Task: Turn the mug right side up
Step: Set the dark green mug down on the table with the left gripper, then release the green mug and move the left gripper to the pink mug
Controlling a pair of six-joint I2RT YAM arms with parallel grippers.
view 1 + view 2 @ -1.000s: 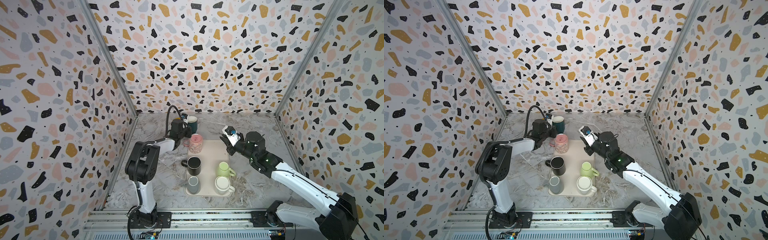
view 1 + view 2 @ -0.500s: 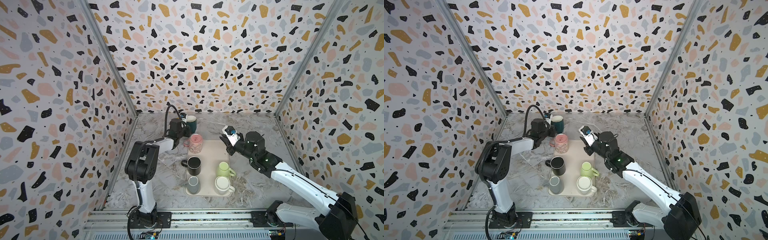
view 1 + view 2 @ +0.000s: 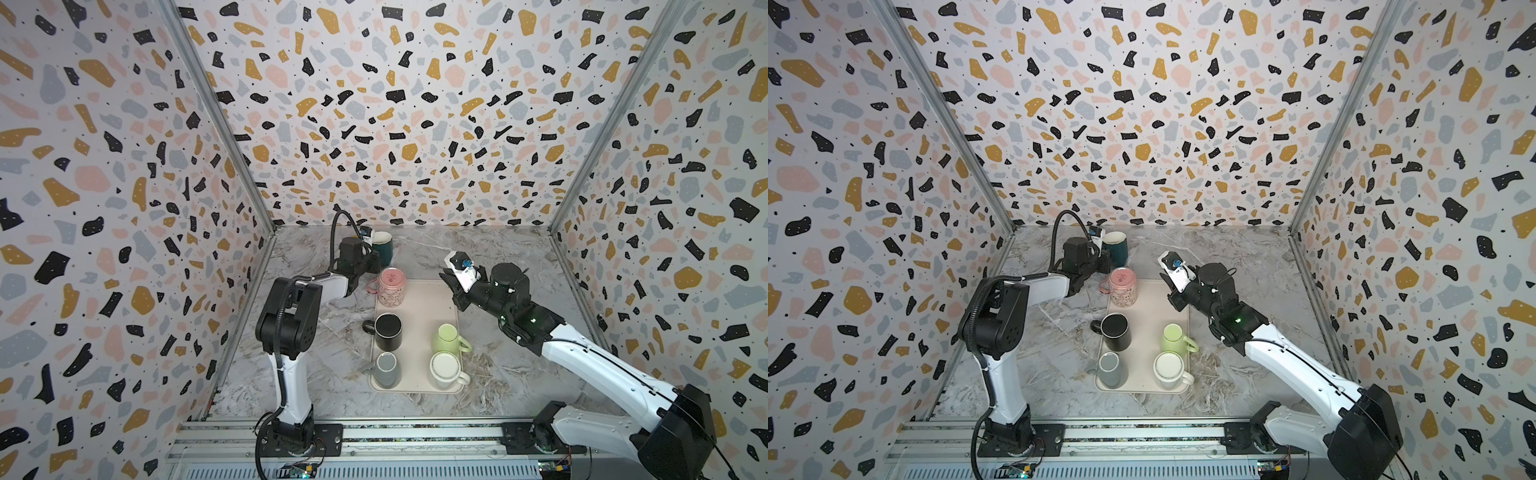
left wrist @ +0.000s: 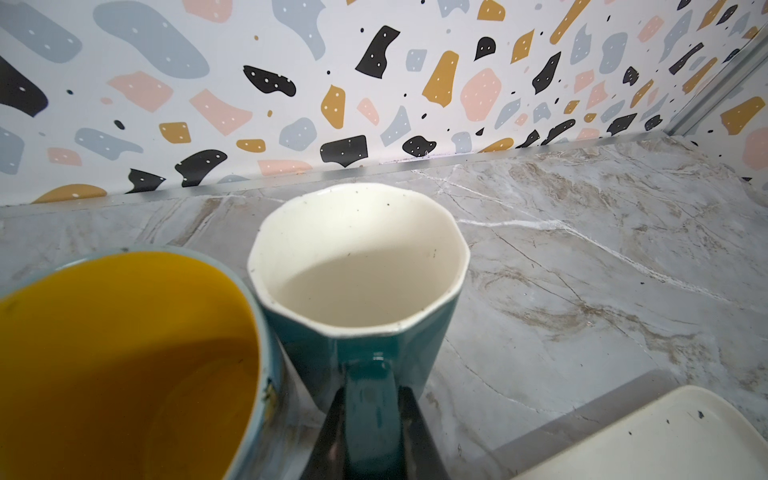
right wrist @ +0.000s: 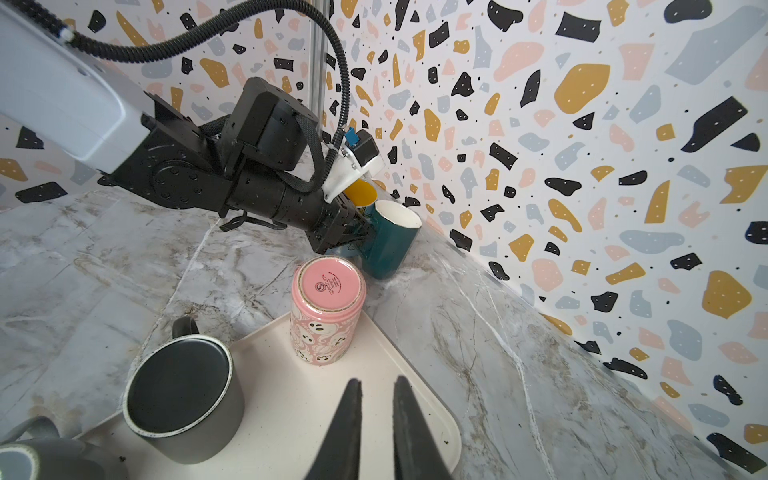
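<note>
Teal faceted ceramic mug with a cream inside (image 4: 374, 345) (image 3: 384, 249) stands mouth up on the grey marble tabletop (image 3: 498, 257), near the back wall and off the tray. The left gripper (image 5: 357, 237) pinches its handle, one black finger on each side (its wrist view shows this plainly). Just beside it stands a blue mug with a yellow inside (image 4: 124, 353), also mouth up. On the far corner of the cream rectangular tray (image 3: 419, 307), a pink patterned mug (image 5: 328, 311) stands upside down, as does a black mug (image 5: 183, 395) nearer the front. The right gripper (image 5: 376, 380) hangs above the tray, fingers almost pressed together, holding nothing.
</note>
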